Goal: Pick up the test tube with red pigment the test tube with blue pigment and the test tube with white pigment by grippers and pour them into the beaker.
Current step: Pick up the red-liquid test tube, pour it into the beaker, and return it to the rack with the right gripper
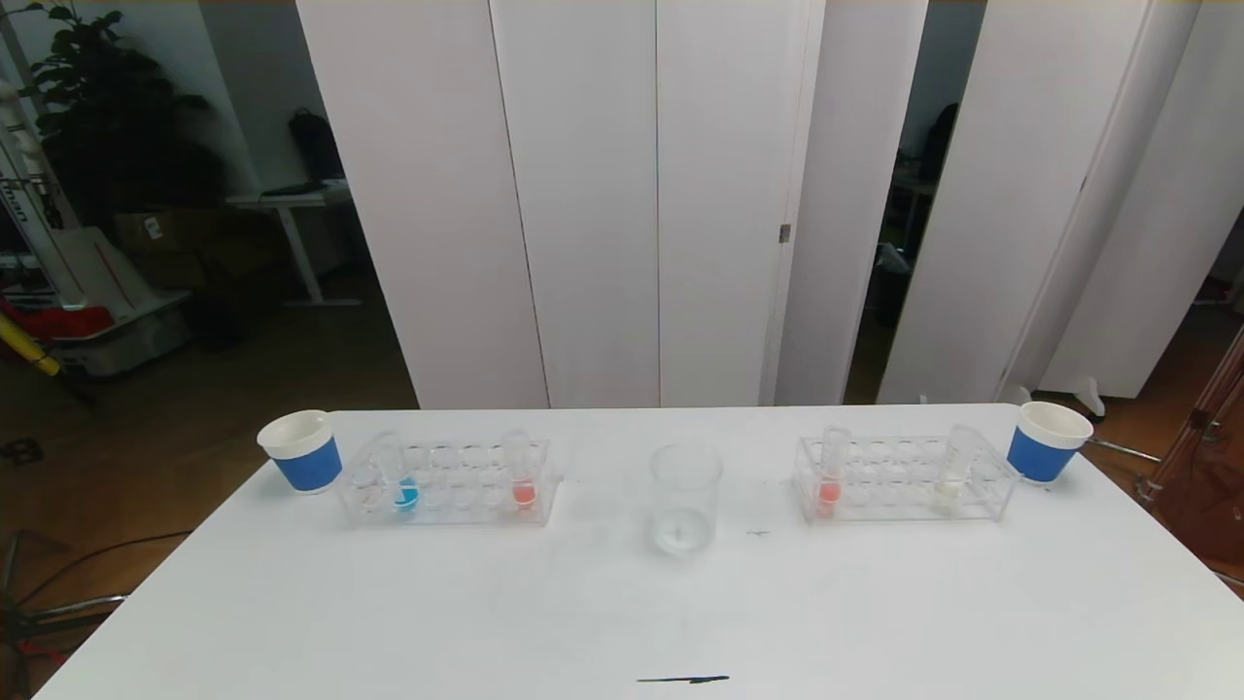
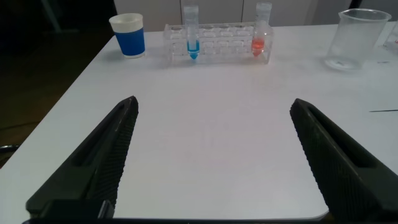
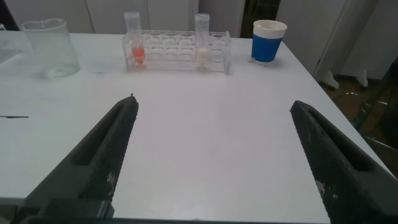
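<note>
The clear beaker (image 1: 686, 498) stands in the middle of the white table. To its left a clear rack (image 1: 449, 483) holds the blue-pigment test tube (image 1: 404, 482) and a red-pigment test tube (image 1: 523, 476). To its right a second rack (image 1: 904, 478) holds another red-pigment tube (image 1: 830, 474) and the white-pigment tube (image 1: 952, 474). Neither arm shows in the head view. My left gripper (image 2: 213, 102) is open over bare table near the front edge, facing the blue tube (image 2: 191, 38). My right gripper (image 3: 213, 102) is open too, facing the white tube (image 3: 202, 45).
A blue-banded paper cup (image 1: 302, 450) stands at the left rack's outer end, another cup (image 1: 1045, 440) at the right rack's outer end. A thin dark mark (image 1: 682, 679) lies near the table's front edge. White partition panels stand behind the table.
</note>
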